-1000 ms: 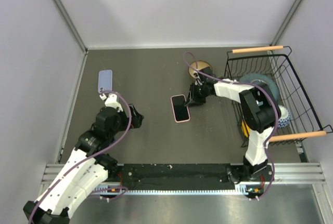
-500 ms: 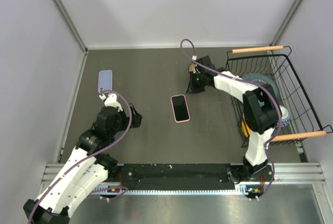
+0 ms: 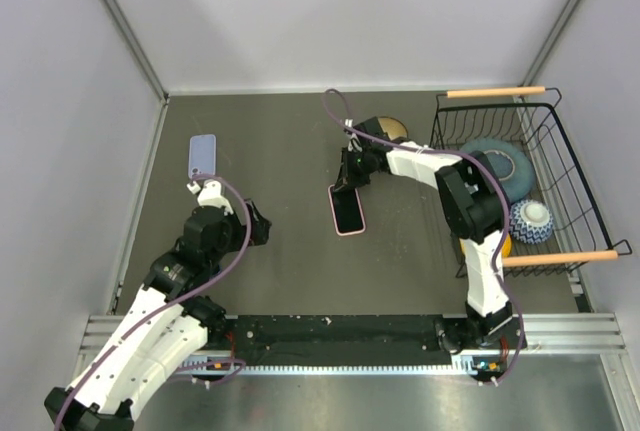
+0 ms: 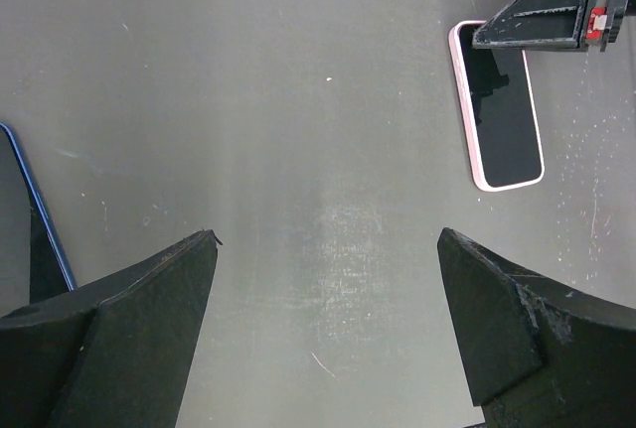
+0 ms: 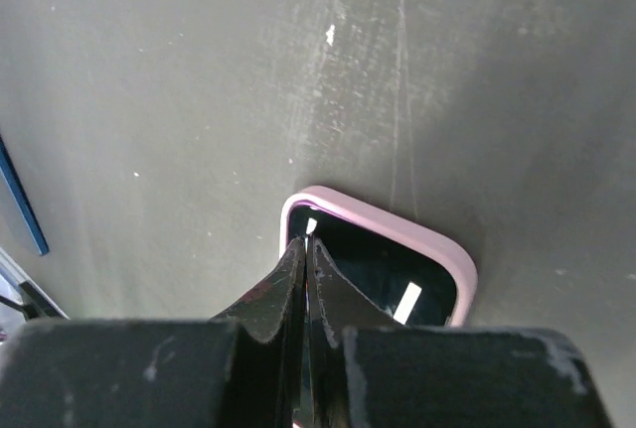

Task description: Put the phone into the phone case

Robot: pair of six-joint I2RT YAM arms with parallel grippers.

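Right gripper [image 5: 306,245] – fingers pressed together, nothing held – is set over the far end of the pink-rimmed phone [image 3: 347,211]; left gripper [image 4: 328,239] is held spread wide, empty, above the table [image 3: 280,131]

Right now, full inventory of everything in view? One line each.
table: 1, dark grey, under everything
pink-rimmed phone: 1, black screen, table centre
blue slab: 1, far left of the table; phone or case, cannot tell
round disc: 1, gold-brown, left of basket
wire basket: 1, black, wooden handles, right side
dish: 1, teal, in basket
patterned bowl: 1, blue-white, in basket
yellow item: 1, in basket, mostly hidden
left gripper: 1, black, jaws open, over bare table
right gripper: 1, black, jaws shut, tips at pink-rimmed phone's far end
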